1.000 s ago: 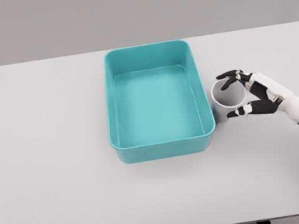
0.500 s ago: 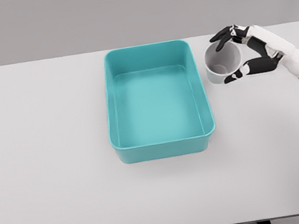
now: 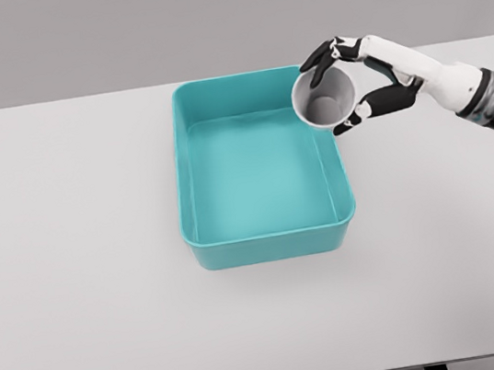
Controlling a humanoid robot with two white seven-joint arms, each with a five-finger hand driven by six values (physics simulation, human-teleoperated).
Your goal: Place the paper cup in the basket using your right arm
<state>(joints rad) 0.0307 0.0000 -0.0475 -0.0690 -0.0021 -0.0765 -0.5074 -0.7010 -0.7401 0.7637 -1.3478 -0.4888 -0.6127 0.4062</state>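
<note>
Paper cup (image 3: 324, 97), gripped by the right hand (image 3: 363, 79), now hangs tilted over the basket's (image 3: 272, 246) far-right rim, lifted from the desk (image 3: 73, 267); release comes next.

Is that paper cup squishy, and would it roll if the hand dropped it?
The paper cup is probably light and easily crushed: thin-walled, empty, held by the right hand. Being round and tilted, it would likely roll inside the basket.

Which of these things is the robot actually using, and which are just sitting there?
In use:
- cup, held tilted over the basket's right rim
- right hand, gripping the cup
- basket, teal, nothing inside it

Just there:
- table, which only carries the basket; nothing else lies on it
</note>
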